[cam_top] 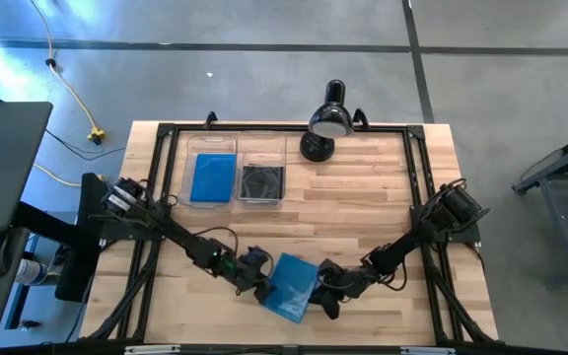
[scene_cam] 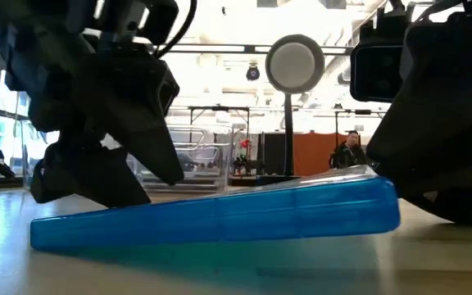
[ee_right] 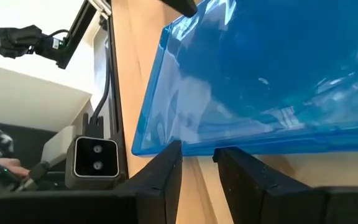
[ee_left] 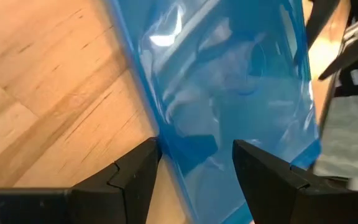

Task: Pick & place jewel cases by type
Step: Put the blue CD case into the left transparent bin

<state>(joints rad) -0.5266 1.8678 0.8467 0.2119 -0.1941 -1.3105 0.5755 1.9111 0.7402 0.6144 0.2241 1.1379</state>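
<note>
Because both of my pincers meet at one blue jewel case (cam_top: pixel 291 286) from opposite sides, the likeliest trouble, as I judge it, is a tug between them: if one arm lifts or pulls before the other lets go, the thin case could twist, pop open or skid off the table (cam_top: pixel 363 197) edge, which lies close by at the bottom of the high view.

My left gripper (ee_left: pixel 194 158) has its two fingers spread to either side of the case's corner; I cannot tell whether they press on it. My right gripper (ee_right: pixel 197 163) stands with its fingers fairly close together just below the case's edge, and that edge seems to sit above the gap, not in it. A close from there might pinch nothing, or nudge the case sideways.

In the low view the case (scene_cam: pixel 220 217) lies tilted, its left end on the wood and its right end raised. A shove at the low end could slide it.

It is translucent blue, thin and rectangular, glossy, with bright reflections across its face. It lies at the lower middle of the high view, well apart from the two clear bins (cam_top: pixel 235 148) in the upper left part of the table, where another blue case (cam_top: pixel 212 177) and a dark case (cam_top: pixel 261 181) already rest.
</note>
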